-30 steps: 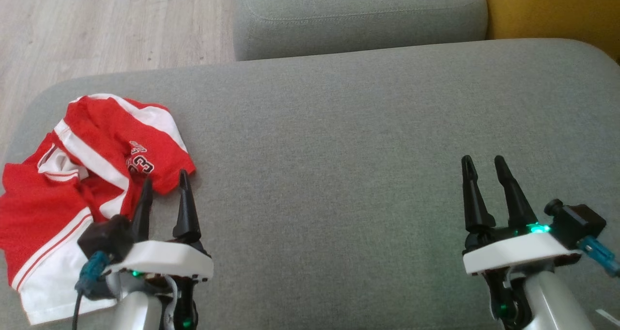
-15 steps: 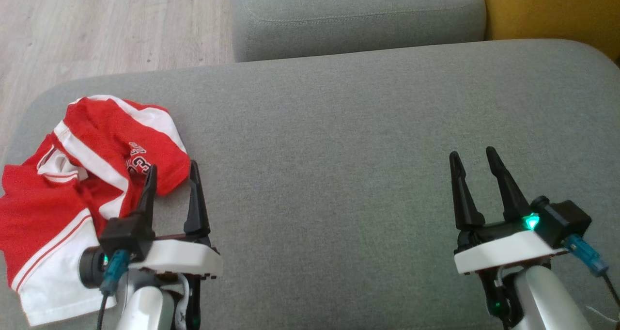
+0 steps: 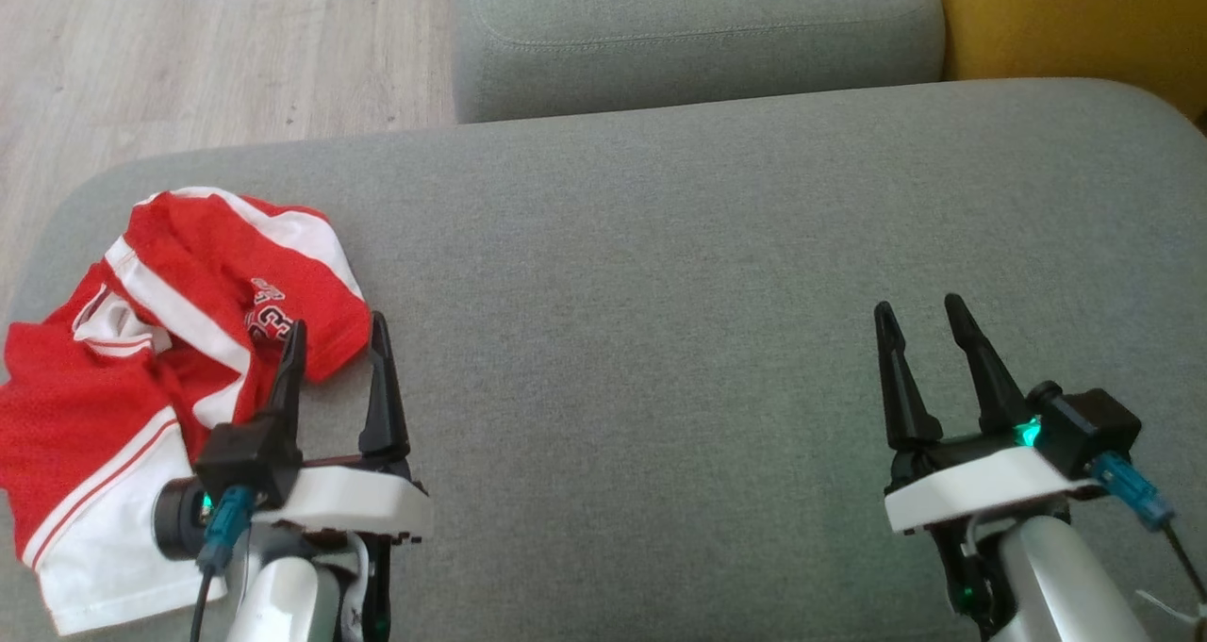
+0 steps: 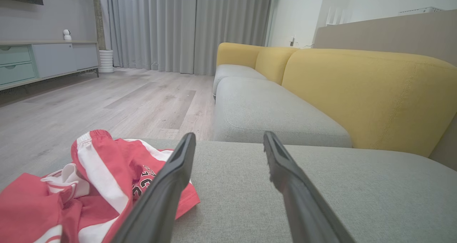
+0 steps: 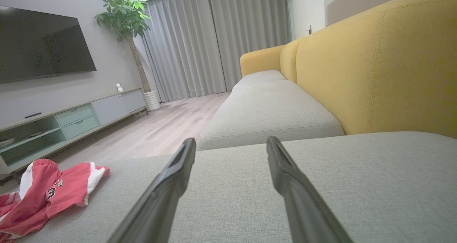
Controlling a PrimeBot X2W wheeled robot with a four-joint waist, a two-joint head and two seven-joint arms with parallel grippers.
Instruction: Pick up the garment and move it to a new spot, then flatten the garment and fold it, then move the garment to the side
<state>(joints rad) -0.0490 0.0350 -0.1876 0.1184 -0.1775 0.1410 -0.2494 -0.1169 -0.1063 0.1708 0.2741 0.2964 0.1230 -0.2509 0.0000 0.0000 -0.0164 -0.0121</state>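
**Garment to the left of the left gripper, at the cushion's left end**

Garment (image 3: 104,387), a red and white jersey, lies crumpled on the grey cushion (image 3: 660,293), close to its left and near edges. Its long axis runs from the white hem at the near left to a red sleeve or shoulder at the far right, slanting slightly rightward. The left gripper (image 3: 338,323) is the nearer arm. Its jaws stand wide apart and hold nothing, and they point away from the robot along the garment's right edge. In the head view its left finger (image 4: 167,186) overlaps the printed corner of the cloth; whether it touches the fabric cannot be told. The bulk of the cloth lies to the left of this gripper and nearer the robot than its fingertips, so a grasp probably calls for a leftward shift or turn rather than a forward reach.

The right gripper (image 3: 917,304) hovers over bare cushion, well apart from the garment, jaws likewise wide and empty. Between the two grippers the cushion is unoccupied and would serve as the new spot. A second cushion (image 3: 698,39) abuts the far edge, with a yellow backrest (image 3: 1066,20) at the far right and wooden floor (image 3: 189,57) at the far left. Nothing stands between either gripper and the cloth; the nearness of the cushion's left edge is the main hazard.
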